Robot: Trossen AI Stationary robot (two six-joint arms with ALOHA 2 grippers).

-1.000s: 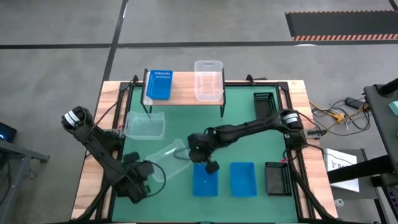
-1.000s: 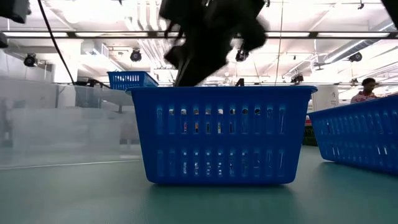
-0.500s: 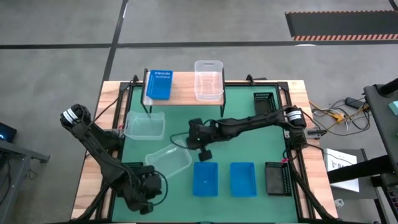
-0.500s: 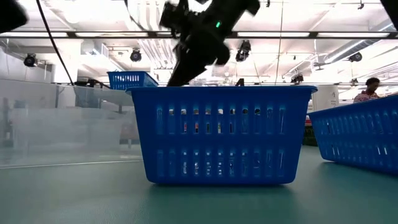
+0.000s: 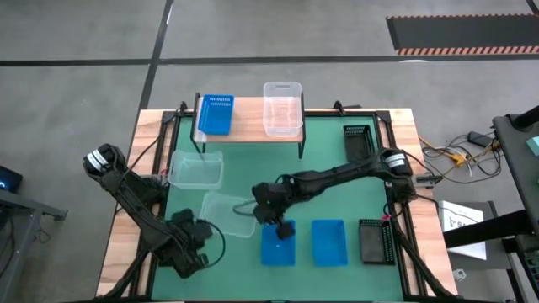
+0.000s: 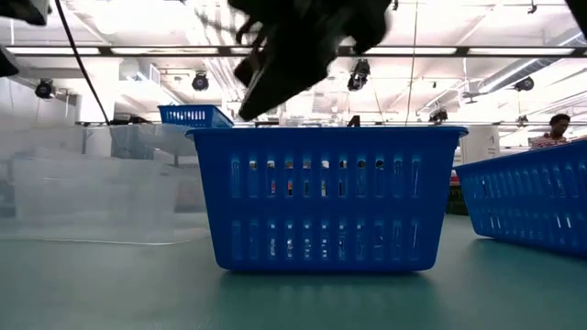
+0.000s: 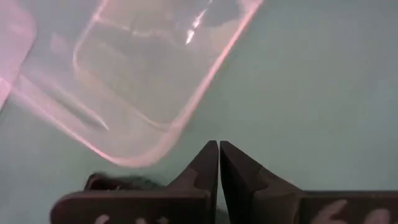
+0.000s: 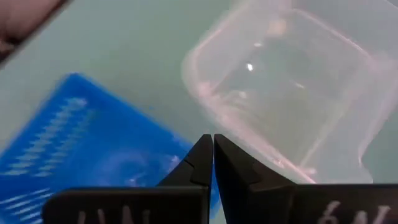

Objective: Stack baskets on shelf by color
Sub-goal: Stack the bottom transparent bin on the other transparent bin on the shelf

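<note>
Shelf (image 5: 249,130): light wood plank on thin black legs, far side of green mat (image 5: 328,181). You had a ribbed blue basket (image 5: 216,114) and a clear basket (image 5: 282,108) on top, side by side, apart.
Clear baskets on mat: smooth see-thru plastic w/ rounded corners. One (image 5: 196,169) sat left of centre, just in front of the shelf; the other (image 5: 229,214) lay nearer the front, btwn both grippers.
Blue baskets at front: two slotted rectangles, one (image 5: 278,243) under the right gripper's tip, one (image 5: 329,242) just right of it, apart.
Black mesh: one (image 5: 375,241) at front right, another (image 5: 356,140) at far right edge; perforations too small to read from above.
Right gripper (image 5: 285,228): fingers pressed together, nothing btwn them, over the rim area of the first front blue basket, beside the loose clear one. Whether it touched either, you couldn't tell.
Left gripper (image 5: 205,236): jaws closed flat, empty, front left, near that clear basket's corner.
Low view: blue slotted wall filled the middle, hid most of the table; gripper above it was a dark blur.
Wrist views: only these showed you both finger pairs meeting w/ no gap; clear basket cut off at the edges.
Third black basket: not made out.
</note>
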